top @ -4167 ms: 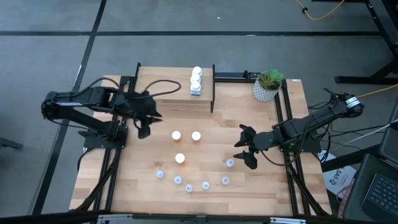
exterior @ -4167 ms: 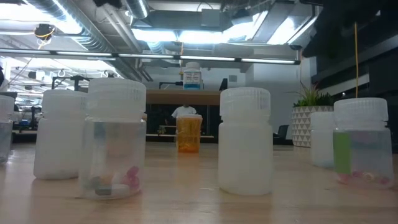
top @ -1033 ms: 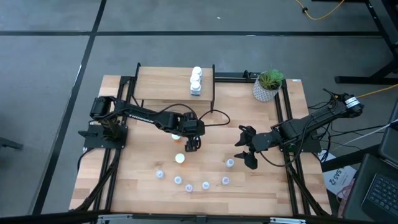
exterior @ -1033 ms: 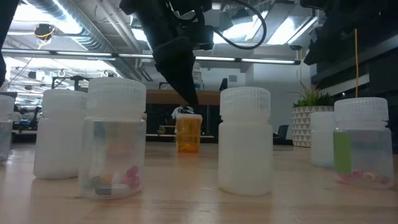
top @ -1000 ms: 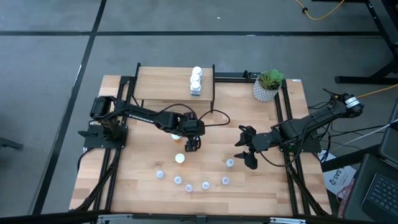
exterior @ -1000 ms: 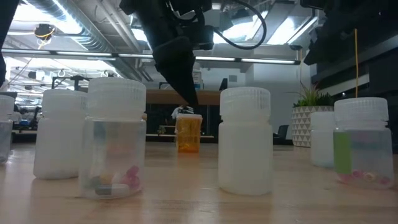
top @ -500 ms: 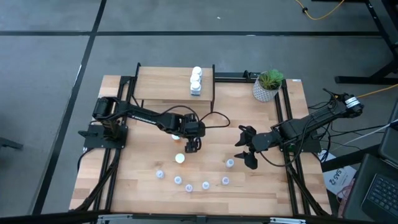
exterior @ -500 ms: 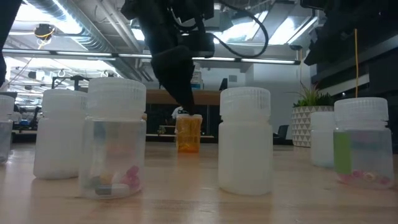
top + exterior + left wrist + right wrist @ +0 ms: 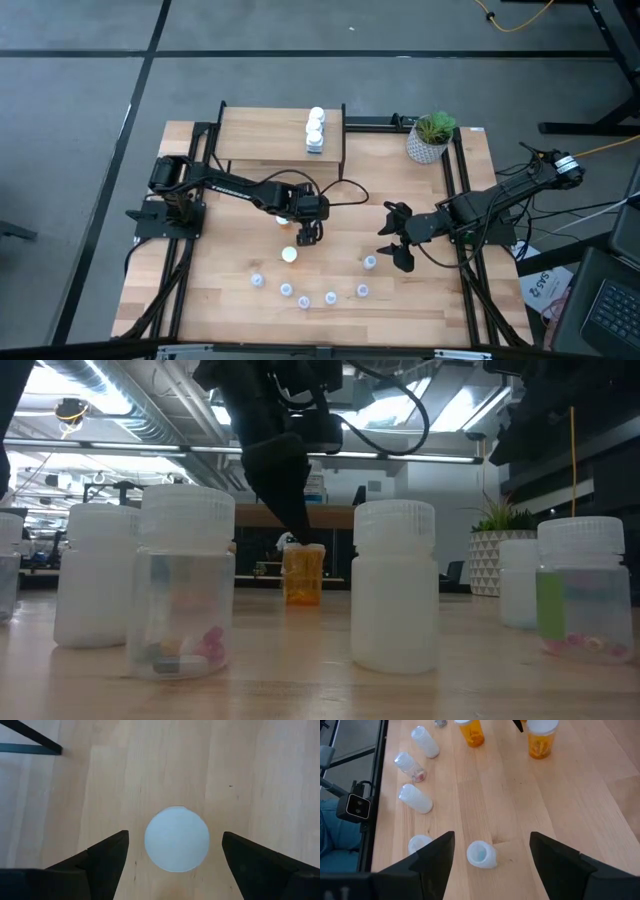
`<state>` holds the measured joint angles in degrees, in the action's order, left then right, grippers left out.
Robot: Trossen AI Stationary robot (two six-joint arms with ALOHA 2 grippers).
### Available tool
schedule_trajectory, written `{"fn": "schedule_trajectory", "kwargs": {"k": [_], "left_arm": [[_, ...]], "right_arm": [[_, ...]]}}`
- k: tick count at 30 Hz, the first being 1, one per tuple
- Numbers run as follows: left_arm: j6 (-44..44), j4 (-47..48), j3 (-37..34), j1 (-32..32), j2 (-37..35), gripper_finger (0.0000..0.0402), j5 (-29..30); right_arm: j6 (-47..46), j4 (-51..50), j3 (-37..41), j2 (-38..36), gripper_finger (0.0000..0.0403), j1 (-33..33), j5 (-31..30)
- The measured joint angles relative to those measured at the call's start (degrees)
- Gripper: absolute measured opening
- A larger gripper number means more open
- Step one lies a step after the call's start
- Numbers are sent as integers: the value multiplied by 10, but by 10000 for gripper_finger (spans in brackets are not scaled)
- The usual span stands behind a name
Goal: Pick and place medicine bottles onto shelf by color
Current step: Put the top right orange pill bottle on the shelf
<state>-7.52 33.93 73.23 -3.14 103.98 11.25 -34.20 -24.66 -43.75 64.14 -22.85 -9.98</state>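
the shelf (image 9: 270, 135) stands at the far edge of the table (image 9: 230, 290), and everything else is placed from it. on its top, toward its right end, three white bottles (image 9: 315, 130) sit in a short touching row. the left gripper (image 9: 310, 234) reaches out over the open table in front of the shelf, nearer the camera side, and hangs directly above an orange bottle with a white cap (image 9: 177, 839); its jaws are spread wide on either side of that cap, not touching it. in the low view that same orange bottle (image 9: 303, 574) stands upright below the dark fingers (image 9: 285, 495). another orange bottle (image 9: 289, 254) stands a little farther from the shelf, and a third is mostly hidden under the left arm. farther still from the shelf, a loose curve of pale-blue vials (image 9: 304, 297) lies near the table's front edge. the right gripper (image 9: 395, 240) waits to the right of the shelf's front, well apart from it, jaws open and empty, with one pale vial (image 9: 481, 854) standing on the wood just beside it. a potted plant (image 9: 431, 137) stands to the right of the shelf
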Motion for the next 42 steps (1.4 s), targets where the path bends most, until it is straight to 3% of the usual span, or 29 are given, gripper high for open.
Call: {"fn": "schedule_trajectory", "kwargs": {"k": [5,30,42], "left_arm": [[3,-1,1,-1,9,316,-29],[6,-19,0,0,33,314,-9],[6,-19,0,0,33,247,1]], "right_arm": [[0,0,0,0,261,0,0],[-2,-3,0,0,261,0,1],[-2,-3,0,0,261,0,1]]}}
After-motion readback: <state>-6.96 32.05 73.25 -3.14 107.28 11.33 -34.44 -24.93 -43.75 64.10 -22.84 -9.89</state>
